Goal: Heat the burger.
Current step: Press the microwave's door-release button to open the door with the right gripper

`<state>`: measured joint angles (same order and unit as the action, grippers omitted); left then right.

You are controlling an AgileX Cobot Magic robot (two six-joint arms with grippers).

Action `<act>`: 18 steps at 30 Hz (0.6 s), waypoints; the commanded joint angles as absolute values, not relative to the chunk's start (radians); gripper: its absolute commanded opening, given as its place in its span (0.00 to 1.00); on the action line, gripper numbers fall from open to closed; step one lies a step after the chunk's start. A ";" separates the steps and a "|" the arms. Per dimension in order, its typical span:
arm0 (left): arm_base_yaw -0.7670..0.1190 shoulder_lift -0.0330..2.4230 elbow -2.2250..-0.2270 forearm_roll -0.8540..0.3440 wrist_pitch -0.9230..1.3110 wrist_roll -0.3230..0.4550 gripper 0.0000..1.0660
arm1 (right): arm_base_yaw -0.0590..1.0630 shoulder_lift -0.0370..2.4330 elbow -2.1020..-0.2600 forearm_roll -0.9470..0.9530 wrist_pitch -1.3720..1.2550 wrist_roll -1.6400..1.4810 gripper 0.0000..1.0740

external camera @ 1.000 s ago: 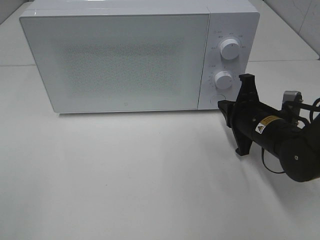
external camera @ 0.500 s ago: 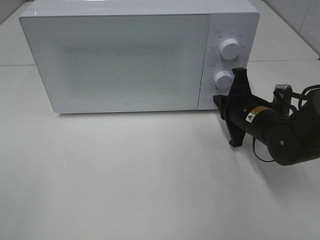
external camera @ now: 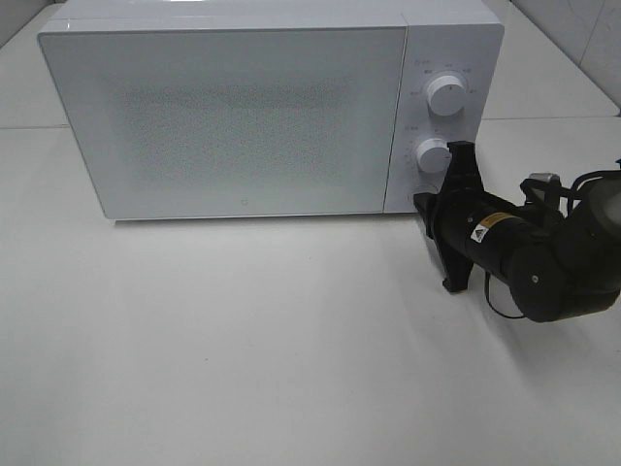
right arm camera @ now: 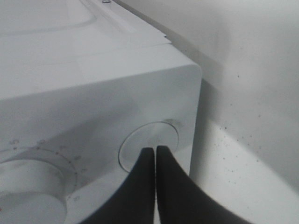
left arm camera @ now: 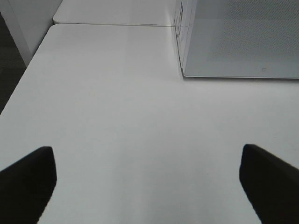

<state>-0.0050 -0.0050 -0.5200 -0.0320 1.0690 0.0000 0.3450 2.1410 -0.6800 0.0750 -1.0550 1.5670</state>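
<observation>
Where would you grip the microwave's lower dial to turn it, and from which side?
Pinch the lower dial across its rim, on opposite sides, coming straight at the front panel: the dial stands proud of the panel as a short cylinder.

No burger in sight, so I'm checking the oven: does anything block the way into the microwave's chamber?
Yes: the microwave's door is shut across the whole chamber front. The right gripper, shut, has its tips at the round button below the lower knob. No burger shows in any view.
</observation>
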 commanded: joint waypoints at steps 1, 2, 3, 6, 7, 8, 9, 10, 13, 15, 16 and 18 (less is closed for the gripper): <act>-0.003 -0.010 -0.517 -0.035 1.072 0.000 0.95 | 0.351 2.151 -0.694 0.081 -1.038 1.544 0.03; -0.003 -0.010 -0.517 -0.035 1.072 0.000 0.95 | 0.351 2.151 -0.698 0.089 -1.051 1.535 0.03; -0.003 -0.010 -0.517 -0.035 1.072 0.000 0.95 | 0.351 2.151 -0.698 0.089 -1.051 1.535 0.03; -0.003 -0.010 -0.517 -0.035 1.072 0.000 0.95 | 0.351 2.151 -0.711 0.091 -1.056 1.519 0.03; -0.003 -0.010 -0.517 -0.035 1.072 0.000 0.95 | 0.351 2.151 -0.722 0.092 -1.056 1.517 0.03; -0.003 -0.010 -0.517 -0.035 1.072 0.000 0.95 | 0.351 2.151 -0.728 0.092 -1.056 1.517 0.03; -0.003 -0.010 -0.517 -0.035 1.072 0.000 0.95 | 0.351 2.151 -0.728 0.092 -1.056 1.517 0.03; -0.003 -0.010 -0.517 -0.035 1.072 0.000 0.95 | 0.351 2.151 -0.741 0.095 -1.056 1.512 0.03; -0.003 -0.010 -0.517 -0.035 1.072 0.000 0.95 | 0.351 2.151 -0.746 0.119 -1.064 1.507 0.03; -0.003 -0.010 -0.517 -0.035 1.072 0.000 0.95 | 0.351 2.151 -0.746 0.138 -1.084 1.494 0.03; -0.003 -0.010 -0.517 -0.035 1.072 0.000 0.95 | 0.351 2.151 -0.746 0.145 -1.098 1.486 0.03; -0.003 -0.010 -0.517 -0.035 1.072 0.000 0.95 | 0.351 2.151 -0.748 0.156 -1.123 1.478 0.03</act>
<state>-0.0050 -0.0050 -0.5200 -0.0320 1.0690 0.0000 0.3560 2.1530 -0.7210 0.1230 -1.0410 1.5070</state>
